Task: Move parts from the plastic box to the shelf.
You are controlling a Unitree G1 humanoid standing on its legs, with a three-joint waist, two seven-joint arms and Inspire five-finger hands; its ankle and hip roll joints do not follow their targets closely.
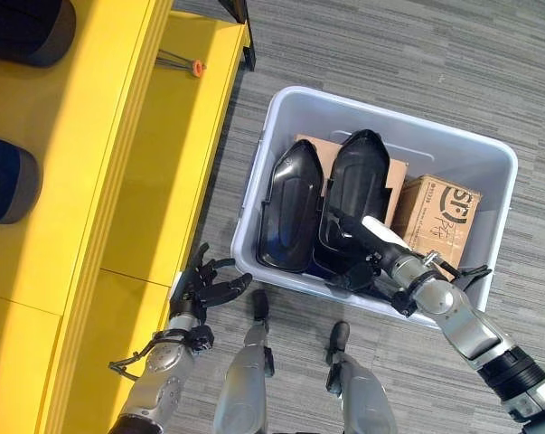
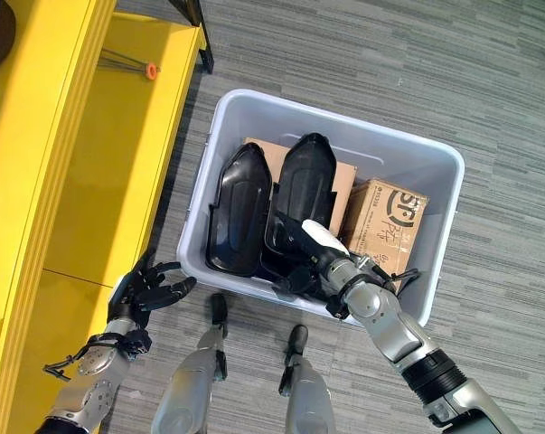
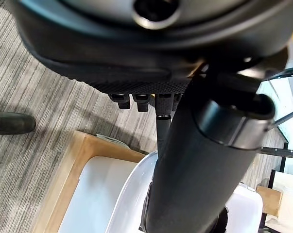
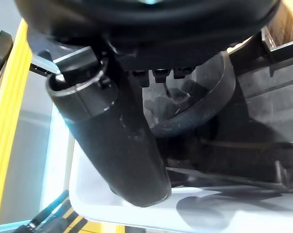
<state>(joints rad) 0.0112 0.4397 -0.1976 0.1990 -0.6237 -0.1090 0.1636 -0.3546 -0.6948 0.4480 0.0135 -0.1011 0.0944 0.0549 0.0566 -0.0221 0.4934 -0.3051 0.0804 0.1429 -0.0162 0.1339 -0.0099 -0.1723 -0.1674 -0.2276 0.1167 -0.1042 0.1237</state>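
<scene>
Nearest me, the left hand (image 1: 202,287) hangs low between the yellow shelf (image 1: 141,181) and the box (image 1: 471,149), fingers loosely spread, holding nothing. Just past it, the right hand (image 1: 373,258) reaches over the box's near wall, down among the black parts. Its fingers are spread at the lower end of the right part (image 1: 355,194) and have not yet closed on it.

Both parts lie lengthwise, side by side, the left part (image 1: 290,208) leaning on the other. They look like moulded plastic shells: stiff, fairly light, glossy, so likely slippery. I'd grip an edge or rim, not the smooth curved face.

Behind them sit cardboard cartons (image 1: 439,217). Farther off on the shelf lies a small orange-tipped tool (image 1: 183,64).
</scene>
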